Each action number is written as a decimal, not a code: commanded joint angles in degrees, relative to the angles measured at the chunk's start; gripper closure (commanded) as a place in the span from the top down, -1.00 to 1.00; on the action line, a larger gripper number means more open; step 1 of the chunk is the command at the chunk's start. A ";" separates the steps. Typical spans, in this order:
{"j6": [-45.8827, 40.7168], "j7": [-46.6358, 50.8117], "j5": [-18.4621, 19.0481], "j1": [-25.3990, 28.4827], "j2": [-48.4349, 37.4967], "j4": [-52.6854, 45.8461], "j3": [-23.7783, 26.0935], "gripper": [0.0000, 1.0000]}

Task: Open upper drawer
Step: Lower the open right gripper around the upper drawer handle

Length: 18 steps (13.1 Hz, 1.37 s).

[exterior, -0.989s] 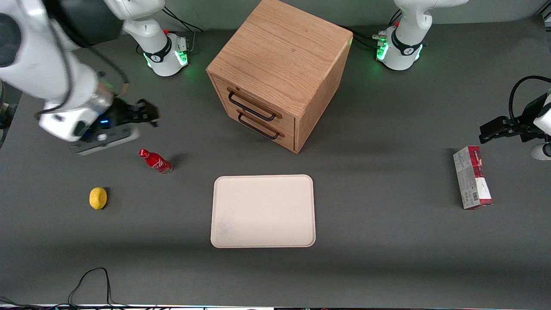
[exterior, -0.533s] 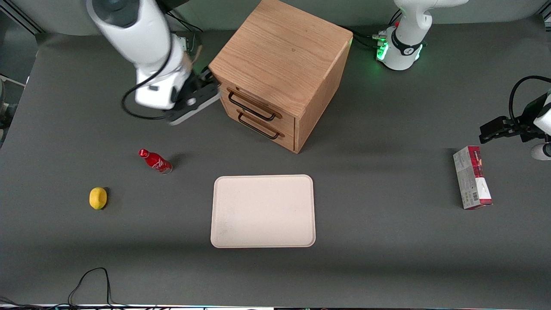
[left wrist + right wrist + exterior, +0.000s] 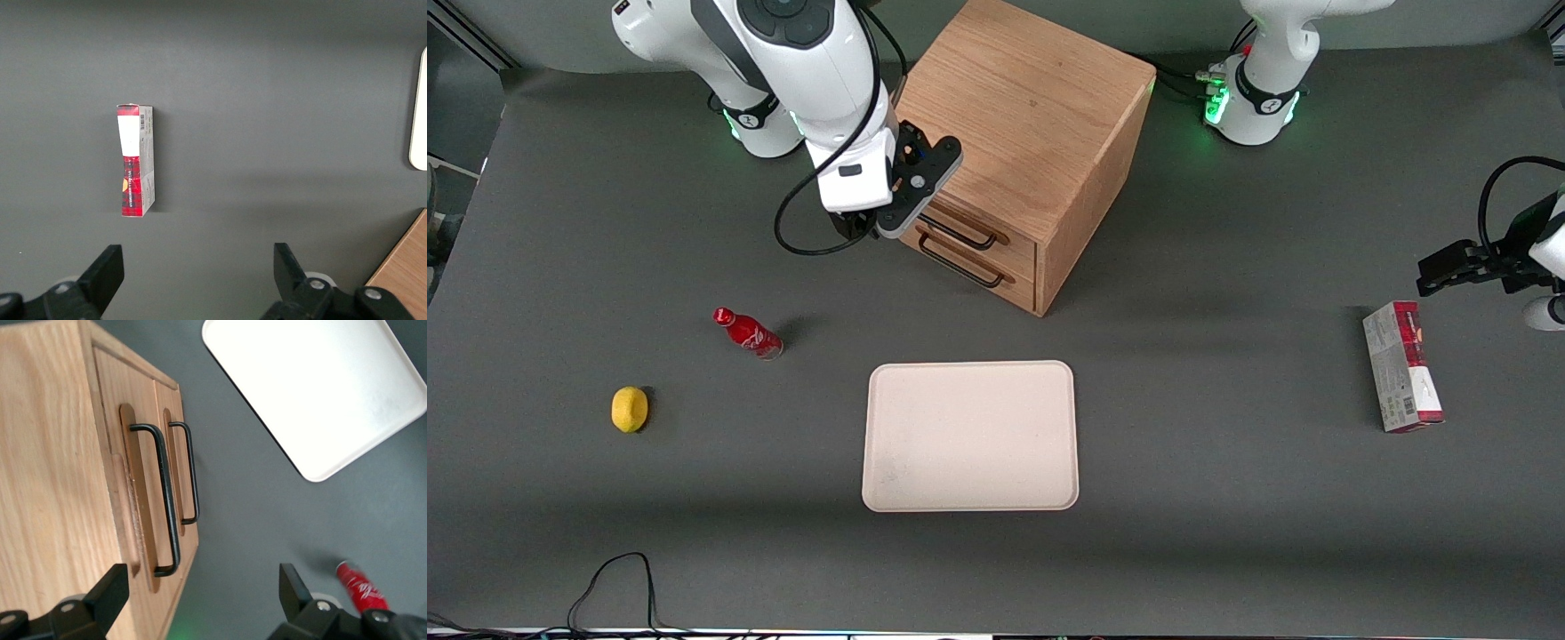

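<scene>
Front view has the black two-finger end effector (image 3: 903,209) hanging well above the boxy oak-wood cabinet (image 3: 1023,107), over the closed upper drawer (image 3: 983,244) with its long black wire handle (image 3: 160,500). Fingers (image 3: 107,597) spread wide apart, holding nothing, likely so they can straddle that bar before closing and pulling.

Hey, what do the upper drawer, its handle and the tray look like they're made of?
Upper drawer: oak-like wood, visible grain, matte. Handle: thin black bar, probably coated metal. Tray: smooth, off-white, matte, likely plastic or pulp. The hand, open, is still well above the drawer.
</scene>
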State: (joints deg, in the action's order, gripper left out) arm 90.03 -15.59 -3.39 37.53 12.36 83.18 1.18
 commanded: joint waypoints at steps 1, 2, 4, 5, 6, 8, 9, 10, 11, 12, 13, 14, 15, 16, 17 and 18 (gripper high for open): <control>-0.12 -3.22 -1.45 0.27 1.35 -2.15 -0.12 1.00; 0.06 -3.30 -1.53 0.18 1.61 -2.23 -0.12 1.00; 0.06 -3.74 -6.33 -0.43 1.61 -2.23 -0.64 1.00; 0.06 -4.00 -10.28 -0.70 1.52 -2.15 -0.91 1.00; 0.06 -4.01 -12.15 -1.40 1.52 -2.15 -1.09 1.00; 0.06 -4.36 -13.05 -1.75 1.52 -2.06 -1.26 1.00; 0.06 -6.10 -12.96 -1.75 1.61 -1.97 -1.26 1.00; 0.15 -9.51 -12.96 -1.93 2.31 -1.88 -1.35 1.00; 0.93 -10.33 -12.96 -2.19 2.84 -1.62 -1.61 1.00; 2.16 -10.34 -13.05 -2.19 2.93 -1.01 -1.62 1.00; 3.47 -10.42 -13.14 -2.19 3.28 -0.13 -1.62 1.00; 4.79 -10.34 -13.22 -2.11 3.28 1.09 -1.62 1.00; 5.59 -10.42 -13.31 -2.02 3.19 2.24 -1.62 1.00; 7.08 -10.60 -13.31 -2.02 2.76 3.90 -1.53 1.00; 9.09 -10.77 -13.23 -1.93 2.49 6.01 -1.62 1.00; 10.50 -10.86 -13.22 -1.67 2.32 7.33 -1.53 1.00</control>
State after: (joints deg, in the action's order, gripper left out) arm 97.32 -24.54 -14.90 35.49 15.96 86.74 -0.14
